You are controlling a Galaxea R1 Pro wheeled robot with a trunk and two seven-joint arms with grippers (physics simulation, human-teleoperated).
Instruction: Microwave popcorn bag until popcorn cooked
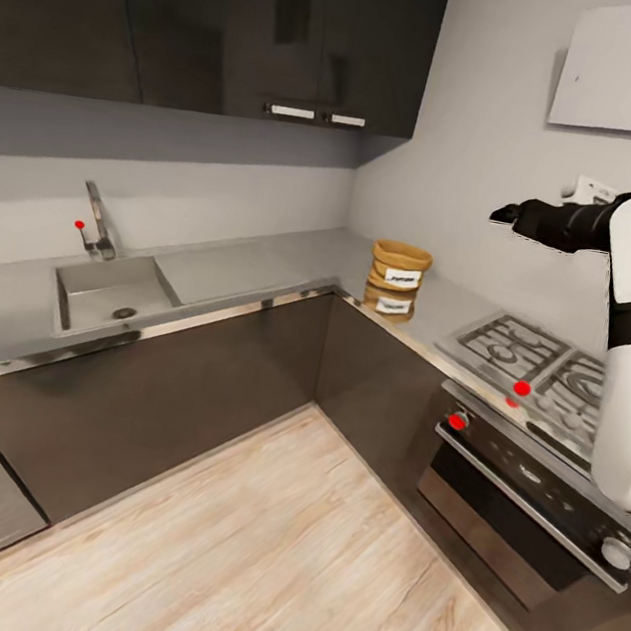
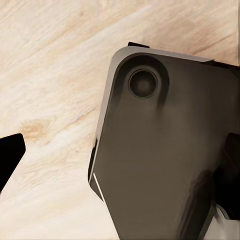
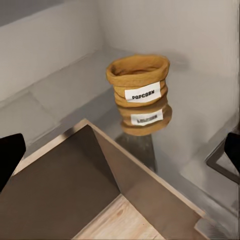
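reaching for the popcorn bag in the counter corner

head view: the popcorn bag (image 1: 400,265) stands upright on the countertop (image 1: 262,267), beside the gas hob (image 1: 536,361); the right gripper (image 1: 505,213) hovers above it, well apart. left wrist view: wooden floor (image 2: 50,75) and the robot's own dark base (image 2: 160,150); whether the left fingers are parted i cannot tell. right wrist view: fingers (image 3: 10,157) spread wide, nothing held; best descend centred, closing below the rolled rim.

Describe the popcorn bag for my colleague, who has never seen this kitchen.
Find the inner corner of the L-shaped countertop, between the sink and the gas hob. The popcorn bag stands there alone: a squat tan-orange sack with a rolled rim and a white POPCORN label.
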